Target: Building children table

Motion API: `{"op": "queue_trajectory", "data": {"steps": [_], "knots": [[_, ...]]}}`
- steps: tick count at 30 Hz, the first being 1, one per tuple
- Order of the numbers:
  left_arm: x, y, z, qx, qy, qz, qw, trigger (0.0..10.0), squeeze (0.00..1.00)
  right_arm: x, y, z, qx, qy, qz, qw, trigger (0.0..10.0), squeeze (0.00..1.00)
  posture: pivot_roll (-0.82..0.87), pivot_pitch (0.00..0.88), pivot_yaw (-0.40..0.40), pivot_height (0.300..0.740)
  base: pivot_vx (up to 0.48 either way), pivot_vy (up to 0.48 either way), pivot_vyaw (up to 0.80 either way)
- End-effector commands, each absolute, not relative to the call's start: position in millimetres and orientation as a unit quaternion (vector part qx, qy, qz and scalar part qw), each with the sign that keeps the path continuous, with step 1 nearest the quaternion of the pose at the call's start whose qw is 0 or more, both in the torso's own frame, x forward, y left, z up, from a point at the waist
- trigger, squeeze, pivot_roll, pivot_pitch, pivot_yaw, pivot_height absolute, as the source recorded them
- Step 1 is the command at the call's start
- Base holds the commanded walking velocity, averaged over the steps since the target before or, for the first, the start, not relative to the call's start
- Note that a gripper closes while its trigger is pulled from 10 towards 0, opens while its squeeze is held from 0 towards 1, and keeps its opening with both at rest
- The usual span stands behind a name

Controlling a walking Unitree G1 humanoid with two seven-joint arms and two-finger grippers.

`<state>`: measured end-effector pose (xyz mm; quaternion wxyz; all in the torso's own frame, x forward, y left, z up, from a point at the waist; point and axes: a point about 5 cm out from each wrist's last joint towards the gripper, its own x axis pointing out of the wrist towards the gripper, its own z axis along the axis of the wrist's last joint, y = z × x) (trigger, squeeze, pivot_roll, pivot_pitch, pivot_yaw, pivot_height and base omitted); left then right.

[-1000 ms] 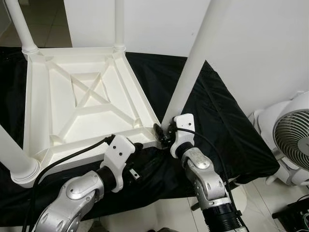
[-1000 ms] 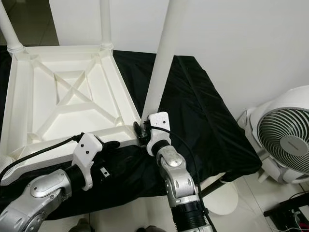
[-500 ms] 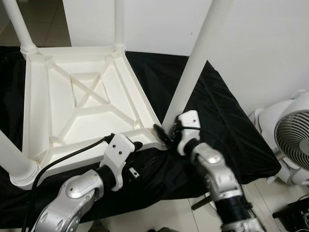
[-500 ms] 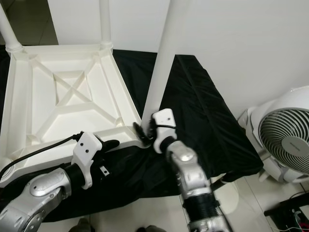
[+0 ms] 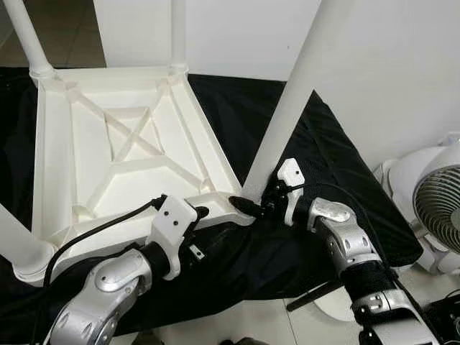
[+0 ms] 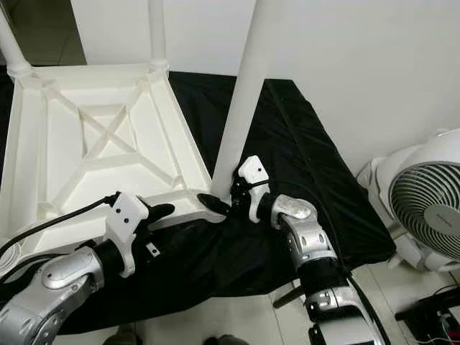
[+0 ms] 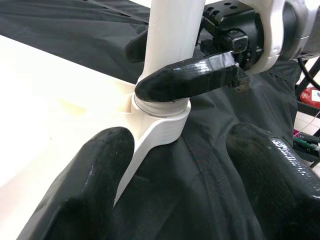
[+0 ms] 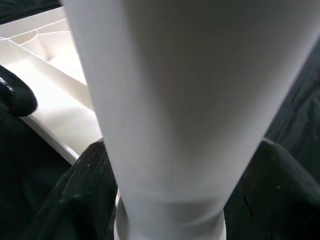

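Right pincer clamps the white leg at its socket — left pincer gapes empty beside the tabletop.

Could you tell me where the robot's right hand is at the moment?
The right hand grips the base of the white table leg at the upturned tabletop's near right corner.

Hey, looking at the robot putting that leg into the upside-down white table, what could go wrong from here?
1. The right gripper clasps the table leg only at its base, and the leg may sit crooked in the corner socket.
2. The left gripper is open beside the tabletop edge, not holding it, so a push could slide the table on the black cloth.
3. The fan stands close to the right arm.
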<state>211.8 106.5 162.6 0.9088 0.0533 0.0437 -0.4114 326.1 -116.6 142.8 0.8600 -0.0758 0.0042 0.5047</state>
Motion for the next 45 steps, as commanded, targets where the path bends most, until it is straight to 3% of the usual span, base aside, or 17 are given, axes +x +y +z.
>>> {"op": "queue_trajectory", "data": {"steps": [1, 2, 4, 12, 19, 20, 31, 45], "knots": [[212, 105, 162, 0.055, 0.048, -0.403, 0.912, 10.0, 0.00, 328, -116, 138, -0.086, 0.015, 0.514, 0.853, 9.9, 0.00, 0.22, 0.070, -0.105, 0.740, 0.000, 0.000, 0.00], [212, 105, 162, 0.055, 0.048, -0.403, 0.912, 10.0, 0.00, 330, -117, 136, -0.087, 0.017, 0.519, 0.850, 0.4, 0.00, 0.22, 0.070, -0.103, 0.740, 0.000, 0.000, 0.00], [212, 105, 163, 0.055, 0.048, -0.403, 0.912, 10.0, 0.00, 331, -117, 135, -0.087, 0.017, 0.524, 0.847, 0.0, 0.00, 0.22, 0.070, -0.103, 0.740, 0.000, 0.000, 0.00], [211, 105, 163, 0.054, 0.049, -0.405, 0.911, 10.0, 0.00, 330, -116, 130, -0.076, 0.012, 0.530, 0.844, 0.0, 0.00, 0.22, 0.069, -0.103, 0.740, 0.000, 0.000, 0.00], [210, 105, 162, 0.054, 0.050, -0.408, 0.910, 10.0, 0.00, 330, -119, 125, -0.073, 0.005, 0.490, 0.869, 0.0, 0.00, 0.22, 0.070, -0.106, 0.740, 0.000, 0.000, 0.00], [210, 105, 162, 0.055, 0.051, -0.407, 0.910, 10.0, 0.00, 329, -118, 124, -0.070, 0.005, 0.475, 0.877, 10.0, 0.00, 0.21, 0.070, -0.108, 0.740, 0.000, 0.000, 0.00], [209, 103, 160, 0.051, 0.053, -0.407, 0.911, 10.0, 0.00, 314, -100, 119, -0.001, 0.012, 0.329, 0.944, 10.0, 0.00, 0.21, 0.070, -0.119, 0.740, 0.000, 0.000, 0.00], [207, 101, 158, 0.050, 0.054, -0.409, 0.910, 10.0, 0.00, 308, -74, 120, 0.028, 0.041, 0.153, 0.987, 10.0, 0.00, 0.22, 0.062, -0.137, 0.740, 0.000, 0.000, 0.00]]}}
